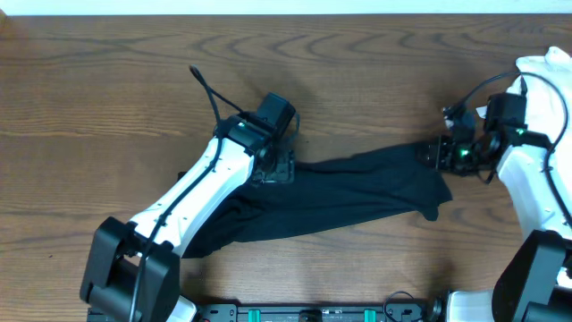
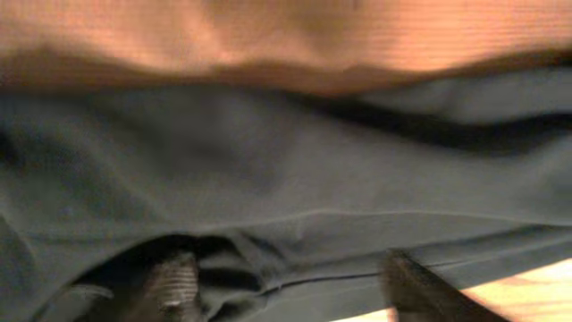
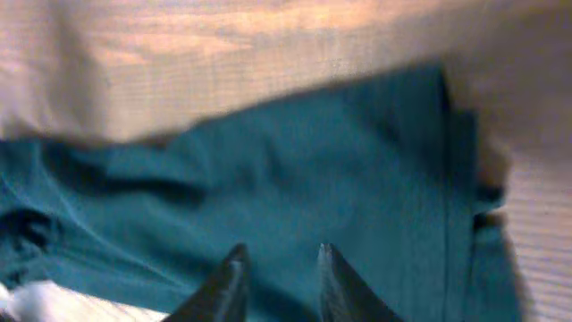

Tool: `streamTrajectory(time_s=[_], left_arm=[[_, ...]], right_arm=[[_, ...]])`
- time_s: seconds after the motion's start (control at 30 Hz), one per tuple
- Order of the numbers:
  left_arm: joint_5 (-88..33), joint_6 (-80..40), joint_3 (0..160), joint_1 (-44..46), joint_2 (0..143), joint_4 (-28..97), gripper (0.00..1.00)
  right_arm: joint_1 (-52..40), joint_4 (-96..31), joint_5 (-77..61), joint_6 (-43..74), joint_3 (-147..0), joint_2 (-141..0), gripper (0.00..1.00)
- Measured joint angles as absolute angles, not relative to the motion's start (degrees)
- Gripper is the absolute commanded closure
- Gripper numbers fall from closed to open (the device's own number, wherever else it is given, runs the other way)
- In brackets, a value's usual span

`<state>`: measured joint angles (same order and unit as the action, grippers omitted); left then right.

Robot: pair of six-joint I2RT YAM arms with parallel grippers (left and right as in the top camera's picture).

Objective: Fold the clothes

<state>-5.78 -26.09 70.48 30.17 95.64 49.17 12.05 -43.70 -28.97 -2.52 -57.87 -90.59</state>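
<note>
Shirt [image 1: 357,192] lies on the table [image 1: 107,107], unfolded, drawn out into a long rumpled band. It runs from under the left arm at lower left to a narrow end at right. No logo shows.

Left gripper [image 1: 275,168] hovers above the shirt's upper edge near mid-table. In the wrist view its fingers [image 2: 174,284] are spread wide, with a hem ridge and loose cloth lying between them. Nothing is pinched yet. Judgement: it is placed to take that edge.

Right gripper [image 1: 436,154] is at the shirt's right end. Its fingers [image 3: 228,286] stand close together with a narrow gap, and cloth shows beyond them. Cannot tell whether any cloth is nipped.

Judgement: with one gripper at the right end of the band and one near its middle, the placement suits pulling the shirt taut and flat before any fold. The folding proper is not begun.

Containers: none in view. A white garment [image 1: 547,72] lies at the far right edge, apart from the shirt and not part of the task.

Risk, as judged: the soft cloth is bunched, so a grasp here could catch two layers.
</note>
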Motion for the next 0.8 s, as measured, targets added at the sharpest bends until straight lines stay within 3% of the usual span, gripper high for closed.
streamTrajectory(time_s=[0.4, 0.57, 0.7, 0.8], left_arm=[[-5.76, -25.43, 69.04, 30.22, 97.76, 51.05, 0.73], [-5.56, -23.97, 69.01, 30.22, 97.56, 52.07, 0.73], [-4.93, -23.4, 69.01, 30.02, 94.87, 53.12, 0.63], [-4.45, -23.22, 69.01, 28.93, 91.13, 54.81, 0.57]], right_arm=[[11.66, -33.69, -15.64, 1.85, -46.65, -94.21, 0.8], [11.66, -34.54, -16.25, 3.03, -47.77, -94.21, 0.65], [11.86, -38.39, -15.84, 3.31, -52.4, -94.19, 0.39], [12.56, -39.0, -13.89, 3.44, -55.53, -93.86, 0.36]])
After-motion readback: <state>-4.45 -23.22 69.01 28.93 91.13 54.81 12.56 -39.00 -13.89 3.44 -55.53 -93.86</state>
